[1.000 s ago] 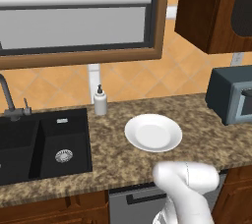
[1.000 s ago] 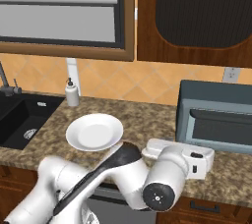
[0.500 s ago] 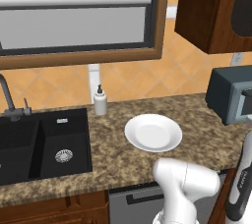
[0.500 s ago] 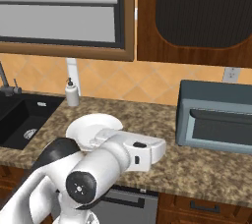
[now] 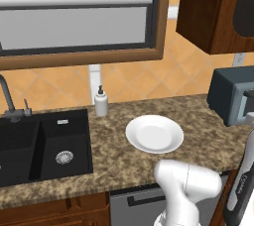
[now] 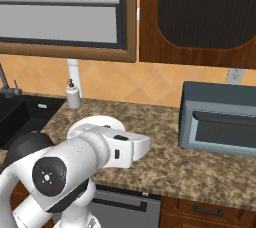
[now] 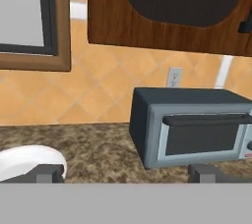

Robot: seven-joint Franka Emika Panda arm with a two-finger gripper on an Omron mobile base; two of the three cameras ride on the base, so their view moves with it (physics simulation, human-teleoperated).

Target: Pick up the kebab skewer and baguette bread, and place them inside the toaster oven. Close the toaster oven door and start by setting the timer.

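Hand view: gripper [image 7: 126, 173] jaws spread wide, nothing held, aimed level at toaster oven [image 7: 189, 125] standing on counter [image 7: 98, 144] against the backsplash; its door [image 7: 202, 137] shut, handle bar along top. White plate [image 5: 154, 134] bare. Open counter lies between plate and oven

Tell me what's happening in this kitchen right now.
A white robot arm is at a speckled granite counter, its open gripper holding nothing and facing the dark blue-grey toaster oven. The oven's grey-framed door is shut. A round white plate sits bare on the counter, with a small white soap bottle beside the black sink.
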